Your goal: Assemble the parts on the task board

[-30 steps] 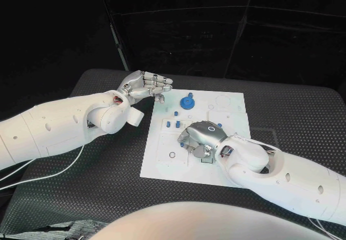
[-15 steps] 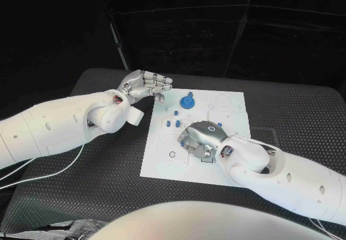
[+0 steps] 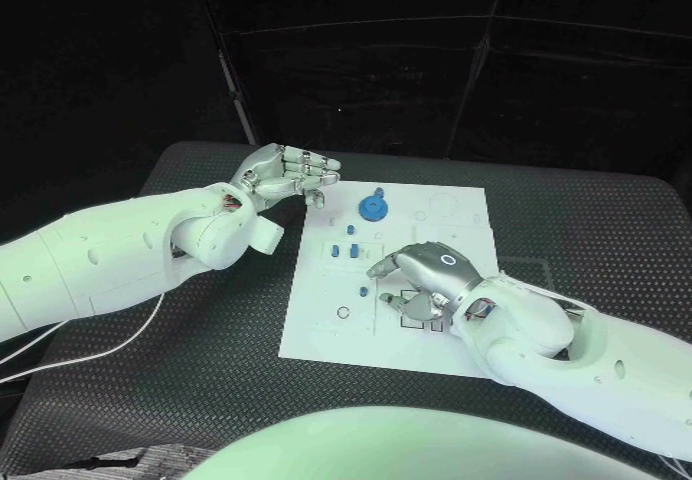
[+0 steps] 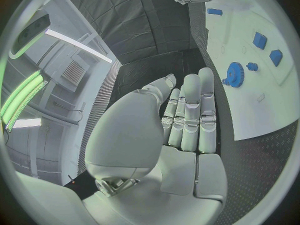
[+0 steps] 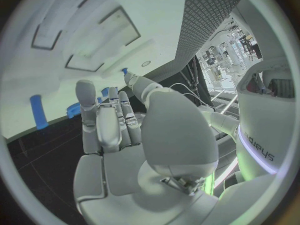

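The white task board (image 3: 320, 330) lies mid-table. A blue gear (image 3: 374, 207) stands near its far edge, and small blue parts (image 3: 343, 250) lie in a cluster behind a single blue peg (image 3: 362, 292). My right hand (image 3: 423, 280) hovers low over the board's middle with its fingers stretched out and nothing in its palm (image 5: 119, 130). The thumb tip is close to a small blue part (image 5: 124, 70); I cannot tell whether they touch. My left hand (image 3: 289, 172) hangs off the board's far left corner, fingers stretched out, holding nothing (image 4: 187, 120). The left wrist view shows the gear (image 4: 235, 74) and the board (image 4: 262, 105).
The board rests on a black ribbed mat (image 3: 173, 330) with open room to its left and right. Outlined recesses (image 3: 447, 208) mark the board's far right part. A white cable (image 3: 101, 345) trails under my left arm.
My right hand has shifted slightly right and toward me, and its fingers have uncurled from the board. The left hand has stayed where it was.
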{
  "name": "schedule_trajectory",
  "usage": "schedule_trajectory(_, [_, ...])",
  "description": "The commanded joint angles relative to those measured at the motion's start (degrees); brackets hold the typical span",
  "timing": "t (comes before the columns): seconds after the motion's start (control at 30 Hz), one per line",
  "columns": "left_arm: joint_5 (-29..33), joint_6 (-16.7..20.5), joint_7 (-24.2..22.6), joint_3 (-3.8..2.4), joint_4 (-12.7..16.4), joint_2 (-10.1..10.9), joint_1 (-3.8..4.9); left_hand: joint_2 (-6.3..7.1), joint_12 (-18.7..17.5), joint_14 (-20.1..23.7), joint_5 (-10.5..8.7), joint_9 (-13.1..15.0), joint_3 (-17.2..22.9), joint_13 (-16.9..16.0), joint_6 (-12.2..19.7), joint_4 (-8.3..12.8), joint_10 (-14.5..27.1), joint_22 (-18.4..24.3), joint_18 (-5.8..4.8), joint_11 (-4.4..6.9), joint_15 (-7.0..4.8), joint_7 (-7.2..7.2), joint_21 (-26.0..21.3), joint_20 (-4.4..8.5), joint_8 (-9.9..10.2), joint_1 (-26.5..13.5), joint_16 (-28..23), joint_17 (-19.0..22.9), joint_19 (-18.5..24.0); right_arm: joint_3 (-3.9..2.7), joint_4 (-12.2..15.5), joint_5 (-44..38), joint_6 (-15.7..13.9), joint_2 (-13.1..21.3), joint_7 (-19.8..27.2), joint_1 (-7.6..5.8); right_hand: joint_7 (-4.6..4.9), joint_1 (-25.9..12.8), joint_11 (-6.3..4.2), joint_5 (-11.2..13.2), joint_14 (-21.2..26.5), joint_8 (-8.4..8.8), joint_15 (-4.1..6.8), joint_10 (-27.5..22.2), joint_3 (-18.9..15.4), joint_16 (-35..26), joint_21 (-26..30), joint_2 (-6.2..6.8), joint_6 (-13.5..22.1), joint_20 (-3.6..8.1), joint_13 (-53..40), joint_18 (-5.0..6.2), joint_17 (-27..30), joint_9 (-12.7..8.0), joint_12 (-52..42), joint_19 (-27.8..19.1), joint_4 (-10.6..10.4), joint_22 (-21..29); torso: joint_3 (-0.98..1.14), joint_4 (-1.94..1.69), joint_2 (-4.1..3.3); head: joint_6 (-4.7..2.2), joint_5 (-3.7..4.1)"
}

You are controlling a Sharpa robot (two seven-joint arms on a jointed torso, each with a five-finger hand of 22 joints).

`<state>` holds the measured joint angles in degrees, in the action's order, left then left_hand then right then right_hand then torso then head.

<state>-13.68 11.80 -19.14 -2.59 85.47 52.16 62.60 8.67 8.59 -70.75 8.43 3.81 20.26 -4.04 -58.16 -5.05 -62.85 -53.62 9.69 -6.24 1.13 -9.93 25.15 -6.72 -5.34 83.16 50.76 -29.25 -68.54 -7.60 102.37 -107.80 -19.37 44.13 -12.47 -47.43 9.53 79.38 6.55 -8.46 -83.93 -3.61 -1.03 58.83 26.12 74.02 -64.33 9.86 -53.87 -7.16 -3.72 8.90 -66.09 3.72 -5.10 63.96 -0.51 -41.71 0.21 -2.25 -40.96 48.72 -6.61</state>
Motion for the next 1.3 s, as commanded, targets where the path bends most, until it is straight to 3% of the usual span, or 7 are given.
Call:
schedule_trajectory(0.03, [0.23,-0.54,-0.31,-0.07,-0.05,0.04,0.07,-0.36,0.39,0.53,-0.01,-0.02,-0.10,-0.03,0.47,0.16,0.53,0.06,0.71,-0.04,0.04,-0.03,-0.39,-0.06,0.38,-0.15,-0.17,0.10,0.33,-1.27,0.97,2.23,-6.51,1.06,1.04,-0.23,-0.10,-0.64,-0.09,0.46,-1.33,0.00,-0.32,-0.51,-0.88,-0.21,0.39,0.04,0.60,-0.13,-0.08,0.24,0.14,0.07,-0.63,-0.36,-0.20,0.11,-0.01,0.01,0.07,-0.39,0.30])
schedule_trajectory(0.17, [0.23,-0.57,-0.31,-0.06,-0.17,0.02,0.07,-0.36,0.40,0.53,-0.01,-0.02,-0.10,-0.03,0.48,0.16,0.53,0.06,0.71,-0.04,0.04,-0.03,-0.39,-0.06,0.38,-0.14,-0.17,0.10,0.33,-4.66,1.44,5.19,-5.97,3.26,0.55,-0.42,-0.39,-1.00,-0.23,0.77,-1.37,-0.02,-0.23,-0.62,-2.39,-0.16,0.55,0.11,0.82,-0.09,-0.12,0.22,0.17,0.09,-1.55,-0.09,-0.92,0.15,-0.07,-0.06,0.05,-1.20,1.20])
schedule_trajectory(0.4, [0.23,-0.61,-0.32,-0.06,-0.18,-0.05,0.06,-0.36,0.40,0.53,-0.01,-0.02,-0.10,-0.03,0.48,0.17,0.54,0.07,0.72,-0.04,0.04,-0.02,-0.40,-0.06,0.38,-0.14,-0.17,0.11,0.33,-7.64,0.90,6.22,1.82,6.00,-2.46,-0.93,-2.09,-0.27,0.05,0.81,-0.47,-0.07,-0.73,-4.18,-10.59,-1.77,3.26,-0.17,2.41,-0.45,-0.17,0.63,2.59,0.13,-3.00,-1.56,-3.21,3.54,-0.09,-0.08,-0.05,-1.93,2.08])
schedule_trajectory(0.6, [0.23,-0.57,-0.29,-0.06,-0.23,-0.10,0.06,-0.36,0.40,0.53,-0.01,-0.02,-0.10,-0.03,0.48,0.17,0.54,0.07,0.72,-0.04,0.04,-0.02,-0.40,-0.06,0.38,-0.14,-0.17,0.11,0.33,-8.24,0.18,5.65,8.95,7.29,-4.03,-1.08,-2.85,2.59,0.49,0.68,0.26,-0.06,-0.88,-6.58,-18.10,-3.32,5.47,-0.87,2.11,-0.73,-0.13,1.01,5.03,0.14,-4.85,-2.53,-6.52,6.29,-0.11,-0.18,-0.13,-2.07,2.42])
schedule_trajectory(0.83, [0.24,-0.67,-0.22,-0.06,-0.33,-0.17,0.06,-0.36,0.40,0.53,-0.01,-0.02,-0.10,-0.03,0.48,0.17,0.54,0.07,0.72,-0.04,0.04,-0.02,-0.40,-0.06,0.38,-0.14,-0.17,0.11,0.33,-8.38,-0.35,5.66,14.40,7.45,-4.45,-1.11,-3.21,4.29,0.50,0.84,0.50,-0.10,-0.89,-7.28,-20.58,-3.77,6.16,-1.17,1.85,-0.75,-0.11,1.07,5.87,0.16,-6.10,-2.60,-8.65,7.02,-0.10,-0.19,-0.17,-1.84,2.46])
schedule_trajectory(1.07, [0.25,-0.73,-0.22,-0.06,-0.41,-0.23,0.06,-0.39,0.44,0.54,-0.01,-0.01,-0.11,-0.03,0.48,0.20,0.57,0.09,0.72,-0.03,0.04,0.01,-0.42,-0.06,0.38,-0.12,-0.17,0.12,0.33,-8.40,-0.74,5.38,15.19,7.02,-5.01,-1.11,-1.01,6.44,-0.52,2.35,-0.40,-0.73,-0.07,-4.08,-19.96,-2.65,4.76,-3.83,-0.87,-0.06,-0.26,0.71,4.69,0.42,-8.80,-0.55,-8.84,4.83,-0.05,-0.17,-0.13,-1.67,2.50])
schedule_trajectory(1.3, [0.25,-0.73,-0.21,-0.06,-0.46,-0.23,0.06,-0.39,0.45,0.54,-0.01,0.00,-0.11,-0.03,0.48,0.21,0.58,0.09,0.72,-0.02,0.03,0.02,-0.42,-0.06,0.37,-0.12,-0.17,0.13,0.33,-8.40,-0.83,5.10,14.67,6.58,-4.92,-1.10,-0.72,8.01,-1.11,3.07,-0.82,-1.01,0.57,0.63,-17.69,-2.50,2.77,-5.85,-4.10,0.58,0.09,0.16,4.55,0.44,-9.36,1.71,-8.78,1.91,-0.03,-0.18,-0.14,-1.56,2.53])
